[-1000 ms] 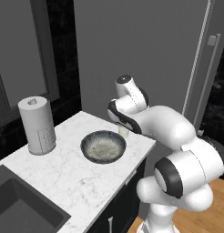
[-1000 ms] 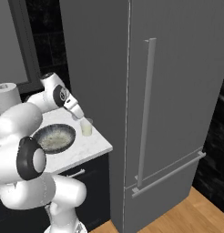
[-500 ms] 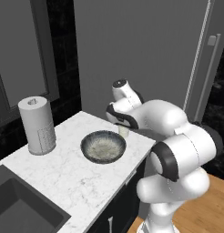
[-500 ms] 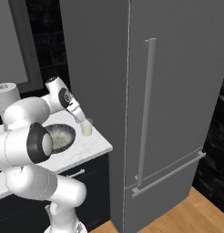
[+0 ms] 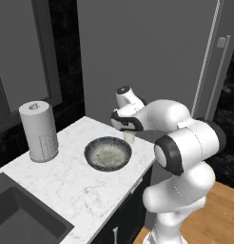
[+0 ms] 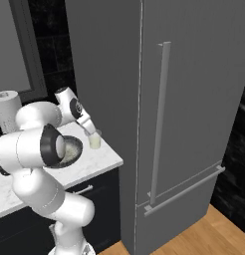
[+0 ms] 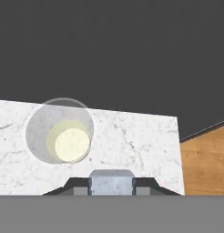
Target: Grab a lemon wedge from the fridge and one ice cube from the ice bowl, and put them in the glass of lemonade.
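The glass of lemonade point(image 7: 59, 136) sits near the table's point(image 7: 132, 145) corner below the closed end effector point(image 7: 112, 182) gripping an ice cube point(image 7: 111, 183), which may miss.

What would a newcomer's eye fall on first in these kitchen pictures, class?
Probably the white robot arm bent over the marble counter, its gripper shut on an ice cube just above the glass of lemonade. Next, the tall grey fridge with doors closed, then the ice bowl beside the glass.
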Robot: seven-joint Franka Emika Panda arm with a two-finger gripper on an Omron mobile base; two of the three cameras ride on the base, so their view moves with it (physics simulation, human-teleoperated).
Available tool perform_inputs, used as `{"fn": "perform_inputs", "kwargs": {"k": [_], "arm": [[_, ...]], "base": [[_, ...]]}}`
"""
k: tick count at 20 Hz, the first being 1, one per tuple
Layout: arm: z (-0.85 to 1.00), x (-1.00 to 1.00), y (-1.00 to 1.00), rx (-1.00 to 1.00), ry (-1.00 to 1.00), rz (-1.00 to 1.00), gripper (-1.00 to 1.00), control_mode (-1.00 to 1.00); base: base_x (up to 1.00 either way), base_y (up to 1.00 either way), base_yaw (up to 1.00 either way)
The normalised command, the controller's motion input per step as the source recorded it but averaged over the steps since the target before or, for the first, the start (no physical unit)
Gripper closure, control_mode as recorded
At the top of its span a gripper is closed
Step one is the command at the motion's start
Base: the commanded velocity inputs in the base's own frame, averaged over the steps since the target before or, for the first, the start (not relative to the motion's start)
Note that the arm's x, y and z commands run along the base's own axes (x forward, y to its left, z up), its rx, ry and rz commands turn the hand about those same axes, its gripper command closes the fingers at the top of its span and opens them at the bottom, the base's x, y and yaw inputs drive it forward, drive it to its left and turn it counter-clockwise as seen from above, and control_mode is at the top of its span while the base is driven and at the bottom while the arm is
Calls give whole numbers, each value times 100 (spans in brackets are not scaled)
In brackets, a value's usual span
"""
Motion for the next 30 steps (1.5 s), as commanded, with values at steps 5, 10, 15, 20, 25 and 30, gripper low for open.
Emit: {"fn": "perform_inputs", "kwargs": {"k": [5, 10, 15, 20, 25, 30], "arm": [[-10, 33, 0, 0, 1, -1, 100, -100], [-19, 21, 0, 0, 0, -1, 100, -100], [-19, 17, 0, 0, 0, -1, 100, -100], [-13, 18, -5, 0, 0, -1, 100, -100], [-9, 17, -2, 0, 0, -1, 100, -100], [-9, 16, 0, 0, 0, -1, 100, -100]], "base": [[0, 0, 0], [0, 0, 0], [0, 0, 0], [0, 0, 0], [0, 0, 0], [0, 0, 0]]}}
